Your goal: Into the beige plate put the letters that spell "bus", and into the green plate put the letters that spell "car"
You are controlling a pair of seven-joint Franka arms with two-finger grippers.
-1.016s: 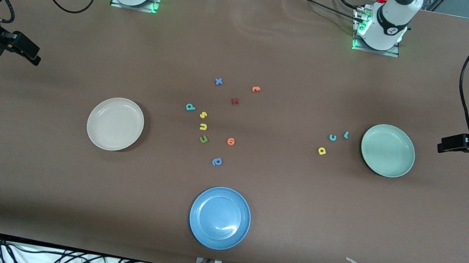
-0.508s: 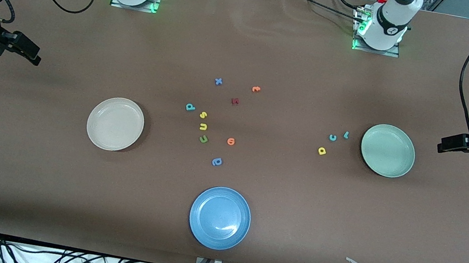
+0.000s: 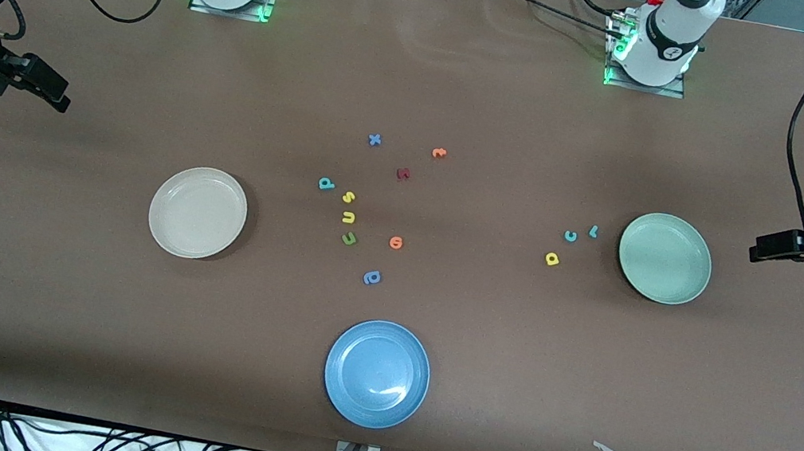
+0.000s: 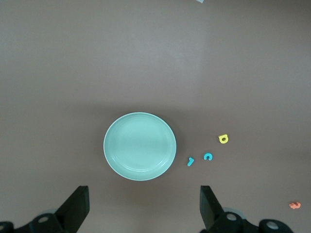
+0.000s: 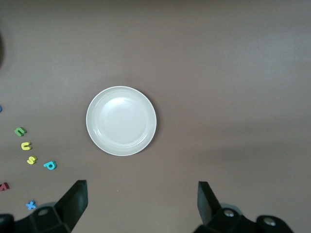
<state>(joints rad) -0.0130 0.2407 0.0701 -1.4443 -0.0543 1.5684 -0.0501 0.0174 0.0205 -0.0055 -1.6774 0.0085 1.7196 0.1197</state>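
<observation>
The beige plate (image 3: 197, 212) (image 5: 121, 121) lies empty toward the right arm's end. Beside it, mid-table, are the teal "p" (image 3: 326, 184) (image 5: 49, 165), yellow "s" (image 3: 348, 197) (image 5: 31, 159) and yellow "u" (image 3: 348, 217) (image 5: 25, 145). The green plate (image 3: 664, 258) (image 4: 140, 145) lies empty toward the left arm's end, with the teal "r" (image 3: 593, 231) (image 4: 190, 161), teal "c" (image 3: 570, 236) (image 4: 208, 157) and yellow "a" (image 3: 551, 259) (image 4: 223, 139) beside it. My right gripper (image 3: 59, 97) (image 5: 142, 199) hangs open high beside the beige plate. My left gripper (image 3: 757, 251) (image 4: 143, 204) hangs open high beside the green plate.
A blue plate (image 3: 377, 374) sits nearer the front camera. Other letters lie mid-table: a green u-shape (image 3: 349, 238), an orange one (image 3: 396, 242), a blue one (image 3: 372, 277), a blue "x" (image 3: 374, 140), an orange "t" (image 3: 438, 153) and a maroon one (image 3: 403, 173).
</observation>
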